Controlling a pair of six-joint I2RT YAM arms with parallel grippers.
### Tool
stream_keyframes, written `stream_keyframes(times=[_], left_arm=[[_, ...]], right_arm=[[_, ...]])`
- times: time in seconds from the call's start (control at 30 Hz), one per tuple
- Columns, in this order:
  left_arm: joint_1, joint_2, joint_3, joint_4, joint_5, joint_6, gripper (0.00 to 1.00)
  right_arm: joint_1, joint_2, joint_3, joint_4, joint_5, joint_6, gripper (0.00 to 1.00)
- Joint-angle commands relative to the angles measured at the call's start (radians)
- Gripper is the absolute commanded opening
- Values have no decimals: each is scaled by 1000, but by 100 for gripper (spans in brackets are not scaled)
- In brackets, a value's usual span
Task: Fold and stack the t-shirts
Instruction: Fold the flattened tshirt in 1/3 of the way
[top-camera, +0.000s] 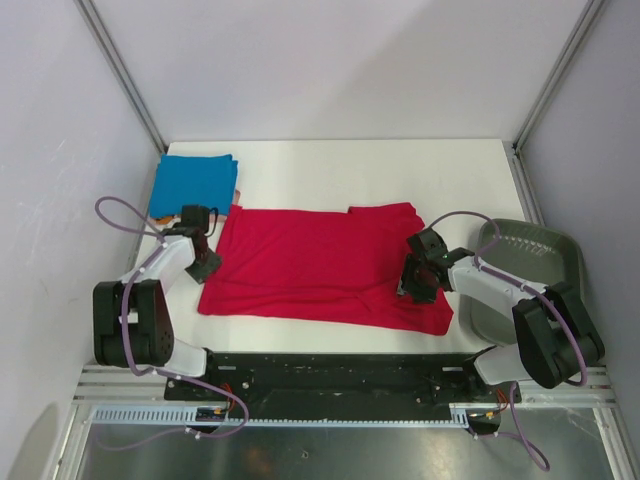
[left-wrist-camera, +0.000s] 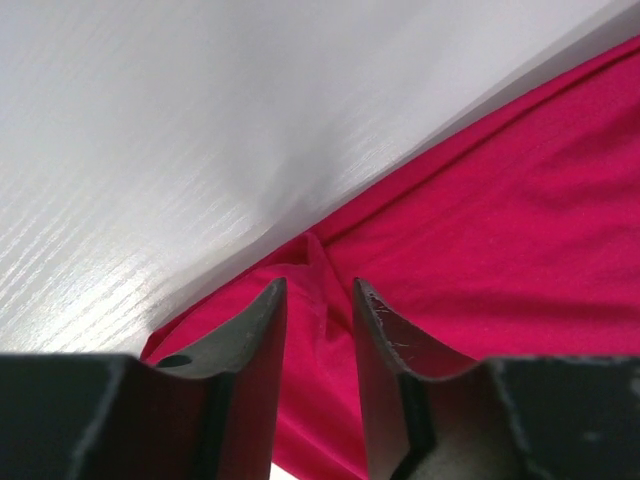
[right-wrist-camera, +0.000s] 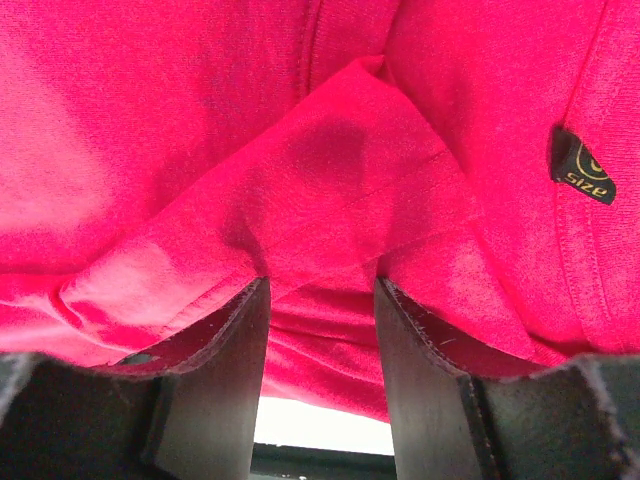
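Note:
A bright red t-shirt (top-camera: 320, 265) lies spread across the middle of the table. My left gripper (top-camera: 207, 262) is at its left edge, and in the left wrist view (left-wrist-camera: 318, 290) the jaws are still open around a raised ridge of the red cloth (left-wrist-camera: 500, 230). My right gripper (top-camera: 415, 280) is on the shirt's right part. In the right wrist view (right-wrist-camera: 320, 285) its jaws are part open around a bunched fold of the red cloth (right-wrist-camera: 200, 120), with the dark neck tag (right-wrist-camera: 580, 168) close by. A folded blue t-shirt (top-camera: 193, 185) lies at the back left, and an orange one (top-camera: 163, 217) peeks out under it.
A dark grey bin (top-camera: 525, 270) stands at the table's right edge, close behind my right arm. Bare white table (top-camera: 400, 170) lies behind the red shirt. Grey walls and metal posts enclose the back and sides.

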Motion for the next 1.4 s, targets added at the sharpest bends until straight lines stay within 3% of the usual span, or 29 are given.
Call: stream_keyframes(times=[0.0, 0.27, 0.33, 1.37], left_arm=[[-5, 26, -10, 25, 1, -37, 35], [-7, 20, -14, 34, -3, -44, 4], [-7, 9, -14, 34, -6, -44, 1], [51, -86, -53, 34, -20, -28, 0]], right_arm=[[5, 34, -37, 33, 26, 0, 51], [5, 41, -55, 40, 31, 0, 51], [5, 42, -62, 39, 31, 1, 51], [-2, 53, -121, 53, 32, 11, 51]])
